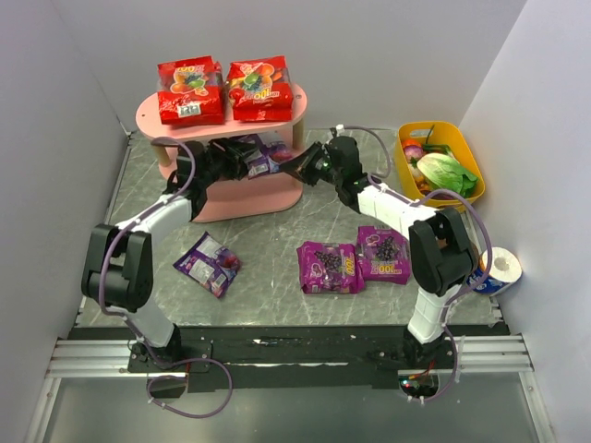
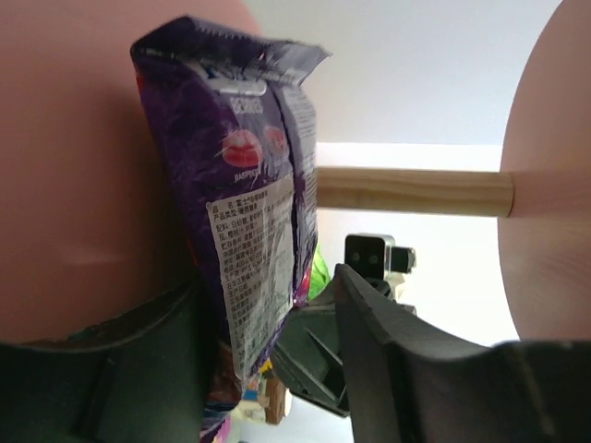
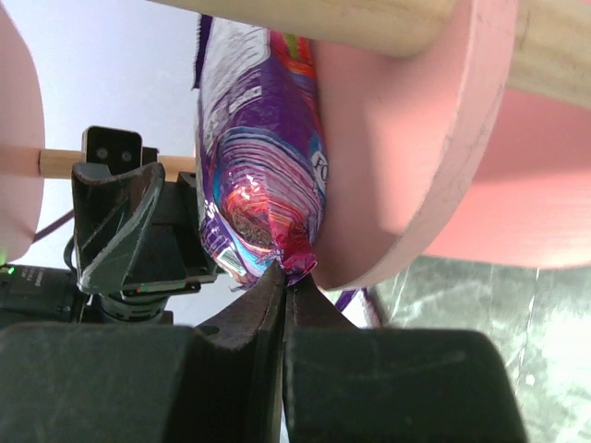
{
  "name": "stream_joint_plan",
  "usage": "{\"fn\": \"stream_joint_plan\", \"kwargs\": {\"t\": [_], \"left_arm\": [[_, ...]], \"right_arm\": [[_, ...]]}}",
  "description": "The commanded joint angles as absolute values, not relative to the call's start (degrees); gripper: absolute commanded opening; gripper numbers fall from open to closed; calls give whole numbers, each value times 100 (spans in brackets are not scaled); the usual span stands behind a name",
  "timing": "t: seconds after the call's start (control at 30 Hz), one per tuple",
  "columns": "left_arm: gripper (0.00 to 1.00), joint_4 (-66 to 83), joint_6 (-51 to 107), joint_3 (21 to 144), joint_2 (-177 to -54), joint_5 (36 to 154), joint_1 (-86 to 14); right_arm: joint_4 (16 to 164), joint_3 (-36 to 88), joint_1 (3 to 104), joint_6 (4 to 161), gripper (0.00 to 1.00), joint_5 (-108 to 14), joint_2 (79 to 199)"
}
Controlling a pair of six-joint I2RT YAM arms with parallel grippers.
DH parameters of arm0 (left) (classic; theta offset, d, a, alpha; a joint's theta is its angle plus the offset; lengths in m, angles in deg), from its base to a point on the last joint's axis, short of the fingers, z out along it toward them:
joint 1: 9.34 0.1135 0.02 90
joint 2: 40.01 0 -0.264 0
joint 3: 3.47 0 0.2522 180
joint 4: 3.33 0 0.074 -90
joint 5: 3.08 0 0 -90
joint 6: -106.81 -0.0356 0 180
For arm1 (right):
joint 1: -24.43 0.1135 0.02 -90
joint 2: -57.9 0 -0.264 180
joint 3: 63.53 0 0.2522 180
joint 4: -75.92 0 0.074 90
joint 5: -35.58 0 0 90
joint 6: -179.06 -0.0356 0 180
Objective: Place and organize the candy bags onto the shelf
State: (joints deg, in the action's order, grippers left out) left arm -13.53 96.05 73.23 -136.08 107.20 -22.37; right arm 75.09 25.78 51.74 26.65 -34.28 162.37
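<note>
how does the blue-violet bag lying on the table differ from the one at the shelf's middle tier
Place: the table bag lies flat on the marble table; the shelf bag sits in the middle tier of the shelf, partly hidden under the top tier. Contact: nothing touches the table bag; the right gripper pinches the shelf bag's edge, and the left gripper is open around it. Both are glossy blue-violet packets.

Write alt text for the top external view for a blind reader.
The left claw and right claw meet at the middle tier of the pink shelf, either side of a blue-violet candy bag. Two red bags lie on the top tier; two purple grape bags and another blue-violet bag lie on the table.
</note>
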Motion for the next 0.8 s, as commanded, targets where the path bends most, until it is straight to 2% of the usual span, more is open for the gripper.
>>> {"fn": "stream_joint_plan", "kwargs": {"t": [0.0, 0.17, 0.57, 0.77], "left_arm": [[57, -996, 9512, 6962, -13186, 10802, -2366], [59, -688, 9450, 6733, -12800, 10679, -2366], [75, 59, 9081, 6171, -11913, 10336, -2366], [79, 656, 8608, 5864, -11227, 10055, -2366]], "right_arm": [[7377, 2424, 5300, 2446, 0, -3552, 15827], [7553, 2380, 5326, 2569, 0, -3666, 15696], [7649, 2336, 5335, 2561, 0, -4132, 15485], [7606, 2371, 5317, 2359, 0, -4308, 15511]]}}
